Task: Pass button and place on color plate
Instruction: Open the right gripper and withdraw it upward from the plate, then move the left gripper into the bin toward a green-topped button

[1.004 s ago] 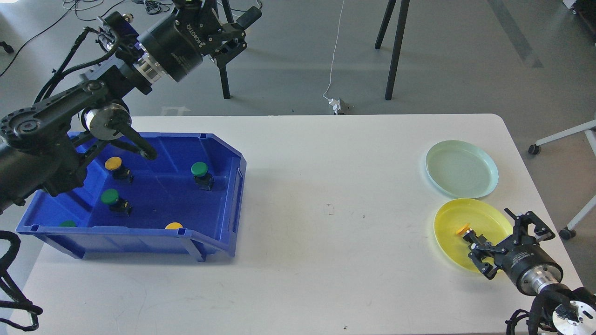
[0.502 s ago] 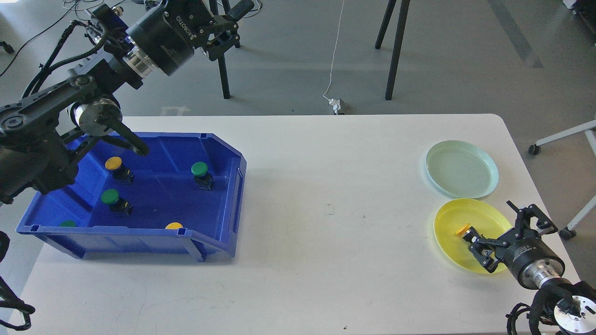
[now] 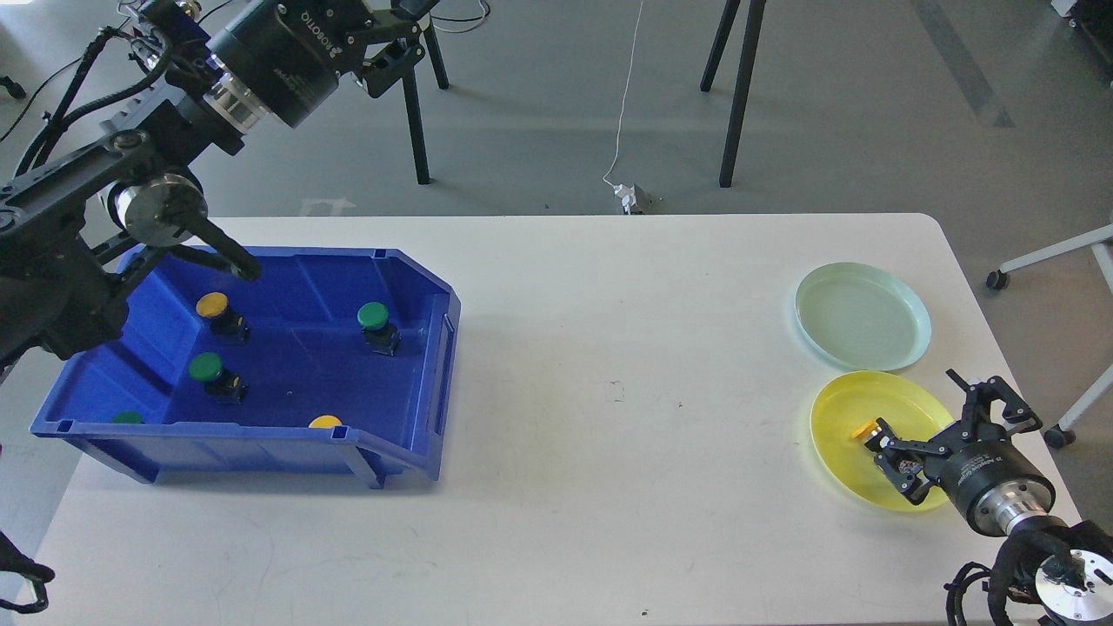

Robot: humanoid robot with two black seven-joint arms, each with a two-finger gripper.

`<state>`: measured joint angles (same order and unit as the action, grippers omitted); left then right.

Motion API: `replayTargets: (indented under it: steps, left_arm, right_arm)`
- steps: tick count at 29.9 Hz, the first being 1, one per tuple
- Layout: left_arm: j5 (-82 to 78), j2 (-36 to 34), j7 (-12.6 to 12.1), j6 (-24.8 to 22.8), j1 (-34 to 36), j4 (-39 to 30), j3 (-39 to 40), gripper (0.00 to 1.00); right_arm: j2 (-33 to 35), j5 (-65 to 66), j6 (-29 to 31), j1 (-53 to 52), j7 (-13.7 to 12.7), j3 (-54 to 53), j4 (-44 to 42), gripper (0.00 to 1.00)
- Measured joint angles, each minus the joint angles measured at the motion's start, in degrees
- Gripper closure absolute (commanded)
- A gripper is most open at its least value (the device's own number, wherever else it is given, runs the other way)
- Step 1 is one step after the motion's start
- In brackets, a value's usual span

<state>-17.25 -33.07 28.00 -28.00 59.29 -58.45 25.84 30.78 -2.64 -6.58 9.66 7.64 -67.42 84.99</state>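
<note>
A yellow button (image 3: 865,429) lies on the yellow plate (image 3: 848,396) at the table's right front. My right gripper (image 3: 922,407) is open and empty over the plate's near right side, just right of that button, not touching it. A blue bin (image 3: 409,287) at the left holds several buttons: a yellow one (image 3: 211,305), two green ones (image 3: 372,315) (image 3: 205,368), and a green one (image 3: 127,418) and a yellow one (image 3: 325,422) half hidden by the front wall. My left gripper (image 3: 398,39) is raised high behind the bin, open and empty, partly cut by the top edge.
A pale green plate (image 3: 863,316) lies empty behind the yellow one. The white table (image 3: 626,391) spans the view; its right edge is close to my right arm. Tripod legs (image 3: 739,87) and a cable stand on the floor behind.
My left arm has risen and swung left, away from the bin. My right gripper has drawn back slightly to the right, away from the yellow button, which stays on the plate.
</note>
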Motion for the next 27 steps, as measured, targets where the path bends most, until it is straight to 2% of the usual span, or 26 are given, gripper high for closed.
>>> replayTargets:
  steps: [7, 9, 11, 16, 22, 24, 27]
  left_arm:
    - [0.0, -4.64, 0.0, 0.0, -0.41, 0.0, 0.88, 0.12]
    - [-0.07, -6.65, 0.0, 0.0, -0.48, 0.13, 1.75, 0.07]
    - [-0.39, -8.75, 0.0, 0.0, -0.66, 0.57, 2.18, 0.0]
    - [-4.07, -14.6, 0.0, 0.0, -2.17, 0.97, 1.92, 0.0]
    - [-24.25, -18.07, 0.0, -0.01, -3.92, 0.96, 1.62, 0.0]
    - [-34.35, -18.24, 0.0, -0.01, -4.85, 0.91, 1.58, 0.0]
    - [-47.2, -18.62, 0.0, -0.01, -6.14, 0.84, 1.39, 0.0]
  right_arm:
    - [0.07, 0.28, 0.01, -1.9, 0.0, 0.0, -0.12, 0.05]
    - [0.32, 0.46, 0.37, -3.47, 0.02, -0.14, -0.14, 0.04]
    - [1.06, 0.78, 1.88, -5.96, 0.07, -0.5, -0.12, 0.04]
    - [6.07, 1.22, 8.12, -16.24, 0.1, 1.06, -0.51, 0.04]
    - [13.86, 1.46, 12.46, -35.77, 0.1, 14.6, -5.02, 0.04]
    - [14.71, 1.42, 13.05, -43.18, 0.14, 21.04, -7.23, 0.04]
    - [14.7, 1.33, 13.26, -48.63, 0.33, 26.09, -9.23, 0.04]
